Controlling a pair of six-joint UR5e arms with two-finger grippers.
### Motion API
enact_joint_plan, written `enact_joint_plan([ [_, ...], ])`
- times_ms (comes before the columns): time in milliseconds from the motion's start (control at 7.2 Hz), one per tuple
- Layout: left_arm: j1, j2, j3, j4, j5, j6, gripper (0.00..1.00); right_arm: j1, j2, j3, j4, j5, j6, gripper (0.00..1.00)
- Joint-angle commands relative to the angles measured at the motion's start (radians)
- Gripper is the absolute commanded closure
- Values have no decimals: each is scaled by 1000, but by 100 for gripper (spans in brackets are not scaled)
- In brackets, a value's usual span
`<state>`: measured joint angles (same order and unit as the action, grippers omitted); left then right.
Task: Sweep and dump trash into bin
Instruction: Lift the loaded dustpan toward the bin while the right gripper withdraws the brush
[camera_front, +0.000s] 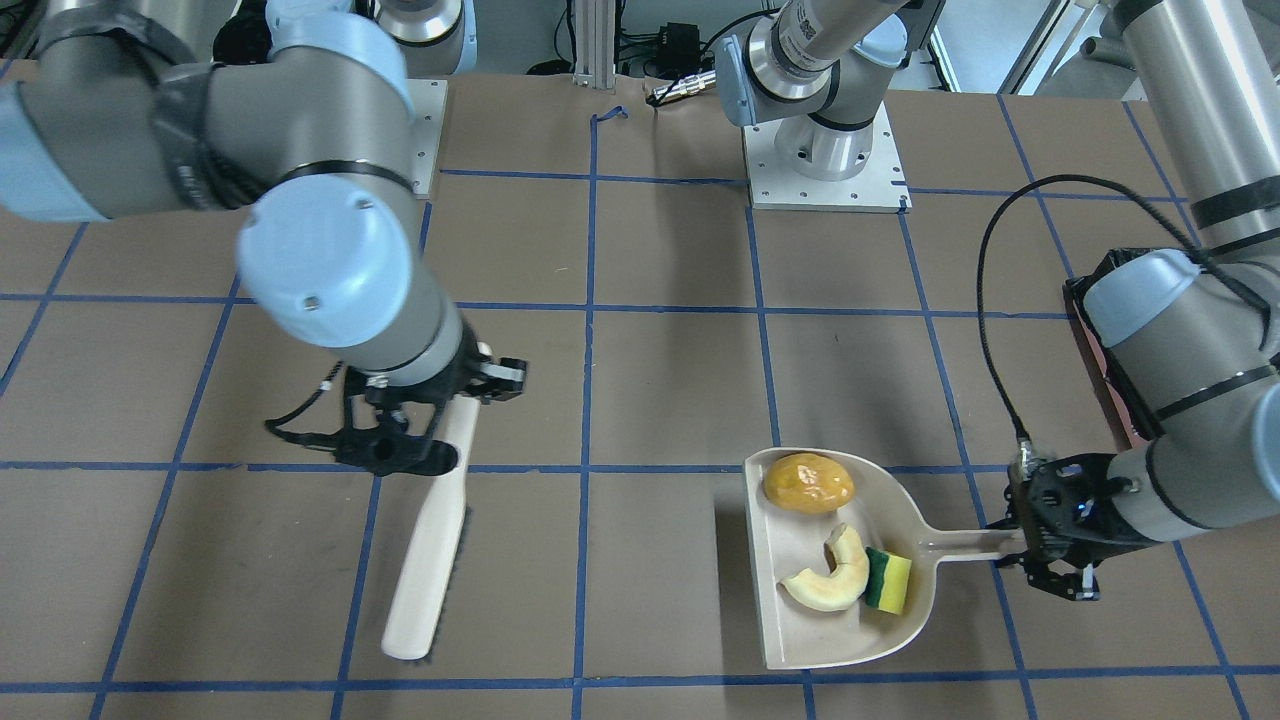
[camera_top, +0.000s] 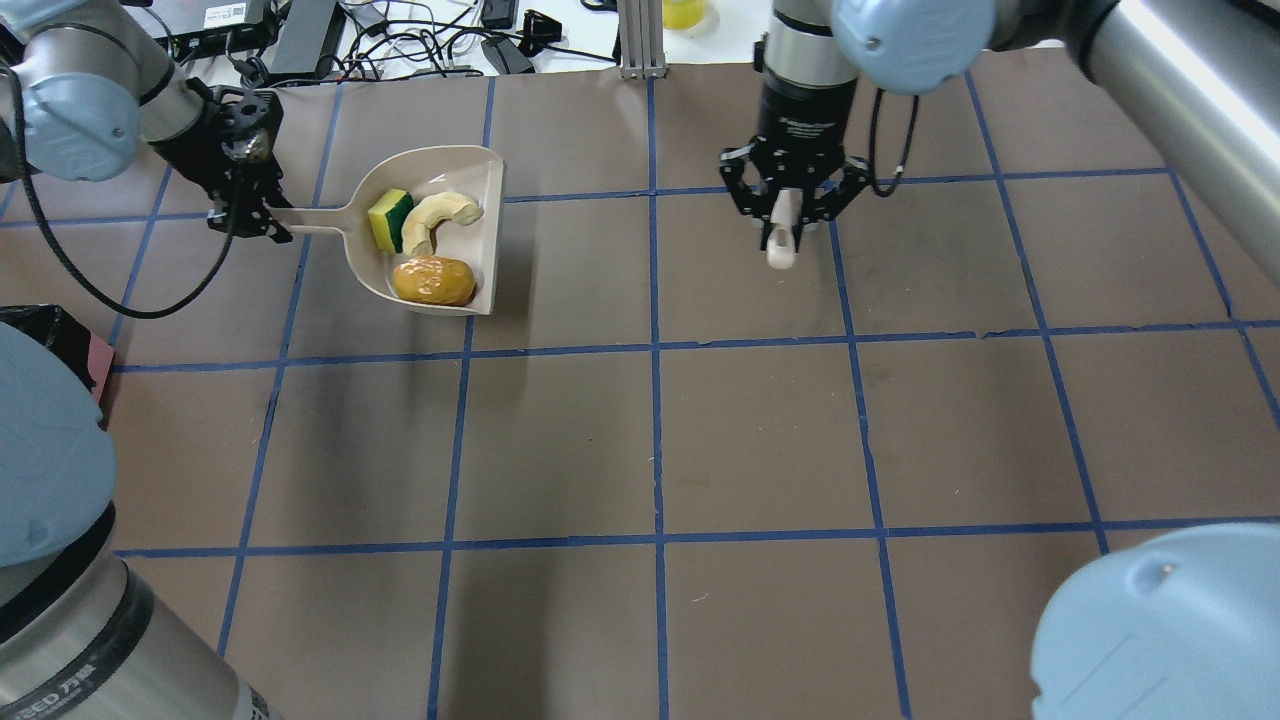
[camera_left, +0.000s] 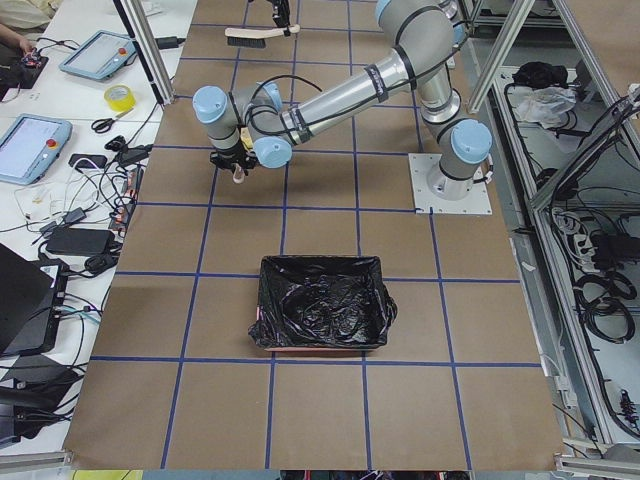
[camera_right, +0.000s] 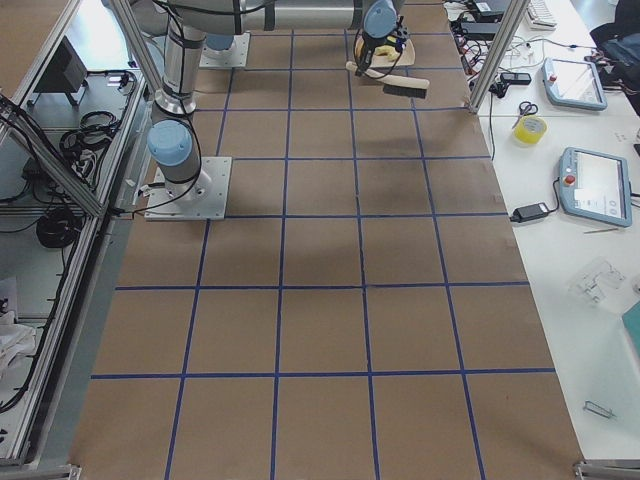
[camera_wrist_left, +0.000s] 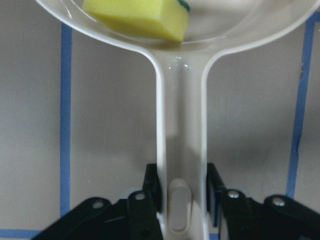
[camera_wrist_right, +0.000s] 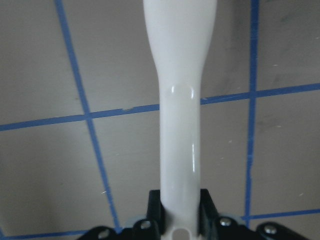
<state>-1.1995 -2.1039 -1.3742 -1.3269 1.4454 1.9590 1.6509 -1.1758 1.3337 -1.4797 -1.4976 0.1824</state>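
Brown table (camera_top: 760, 440), blue tape grid (camera_top: 657, 440), white side bench (camera_right: 560, 340), aluminium post (camera_top: 632, 40)

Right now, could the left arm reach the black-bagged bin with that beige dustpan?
Probably yes. The left pincer grips the beige plastic dustpan, and the rectangular black-lined bin sits on that arm's side, nothing visible between.

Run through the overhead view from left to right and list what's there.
bin → left gripper → dustpan handle → sponge → peel → right gripper with brush
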Motion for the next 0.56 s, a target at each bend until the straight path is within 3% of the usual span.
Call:
enact_joint_plan([
  [0,98,18,91,-123,1,176,100,-205,-22,61,-30,-52,-256,96],
  [278,275,-16,238,-237,9,465,100,-317,-5,83,-43,-189,-387,96],
  [417,344,-28,307,-282,7,582,100,-365,10,103,-75,-205,-475,96],
])
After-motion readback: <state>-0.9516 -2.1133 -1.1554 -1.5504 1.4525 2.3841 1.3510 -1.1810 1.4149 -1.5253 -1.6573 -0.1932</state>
